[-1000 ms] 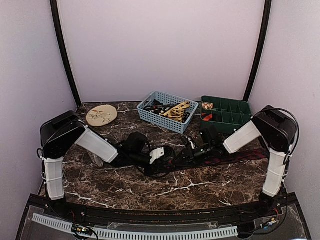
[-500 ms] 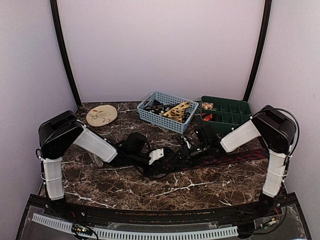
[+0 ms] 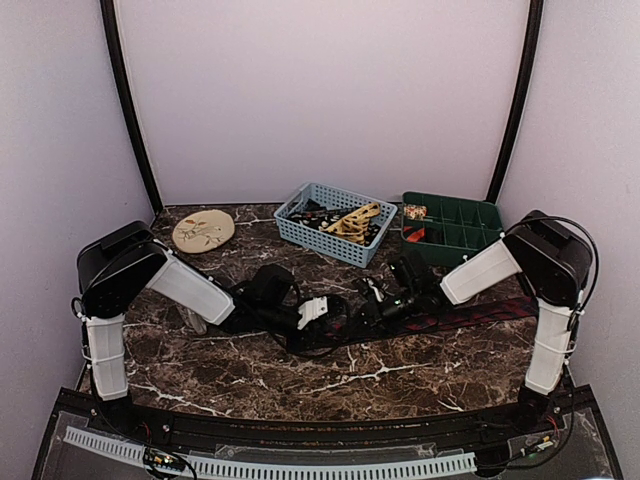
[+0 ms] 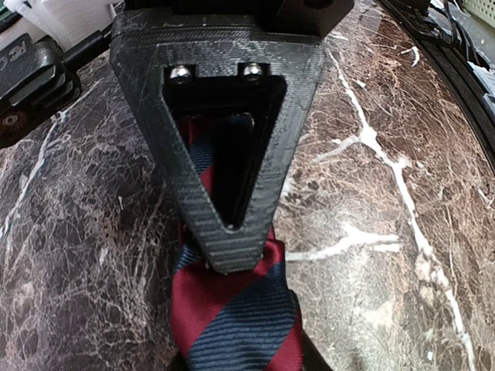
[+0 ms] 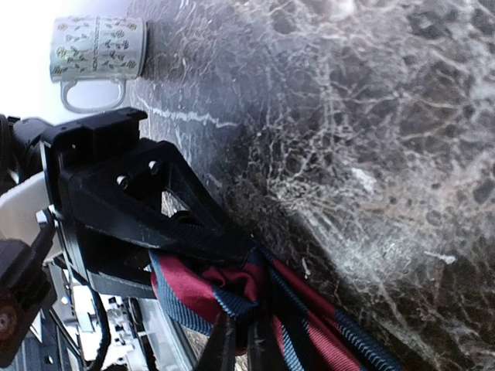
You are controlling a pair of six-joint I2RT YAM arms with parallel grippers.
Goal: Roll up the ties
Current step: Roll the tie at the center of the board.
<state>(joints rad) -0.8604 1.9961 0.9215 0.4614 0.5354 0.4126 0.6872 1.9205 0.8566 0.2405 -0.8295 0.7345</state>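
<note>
While both arms are meeting low over the middle of the marble table (image 3: 400, 385), the left gripper (image 4: 232, 259) is clamping the striped tie (image 4: 232, 325), with its black triangular finger lying across the red-and-navy fabric. The right gripper (image 5: 236, 352) is sitting just beside it, its tips standing close together at a bunched fold of the same tie. Whether they are actually pinching the fabric I cannot tell. From that fold the tie is lying flat on the marble and running toward the table's right edge, alongside the right forearm. Bare marble is lying open between the grippers and the near edge. Behind them, the blue basket (image 3: 330, 245), holding other ties, and the green divided tray (image 3: 488, 232) are standing side by side near the back wall. Both are well apart from the grippers. The round tan disc (image 3: 203, 230) is resting at the back left, apart from both arms.
</note>
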